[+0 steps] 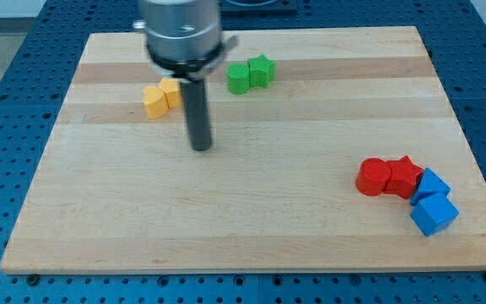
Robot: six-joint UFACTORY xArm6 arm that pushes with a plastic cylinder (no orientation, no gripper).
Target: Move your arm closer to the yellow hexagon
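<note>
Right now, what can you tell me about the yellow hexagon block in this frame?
The yellow hexagon is a small, matte, solid-looking block lying flat on the wooden board, toward the view's upper left. Its top face looks six-sided. Its left side touches a second yellow block, a heart in full view. My tip sits apart from it, toward the view's lower right.

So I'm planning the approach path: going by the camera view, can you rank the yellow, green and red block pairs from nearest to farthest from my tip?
From my tip:
1. Yellow blocks, just up and to the view's left, the hexagon on the inner side.
2. Green blocks, up and to the view's right.
3. Red blocks, far toward the view's right, beside the blue blocks.
</note>
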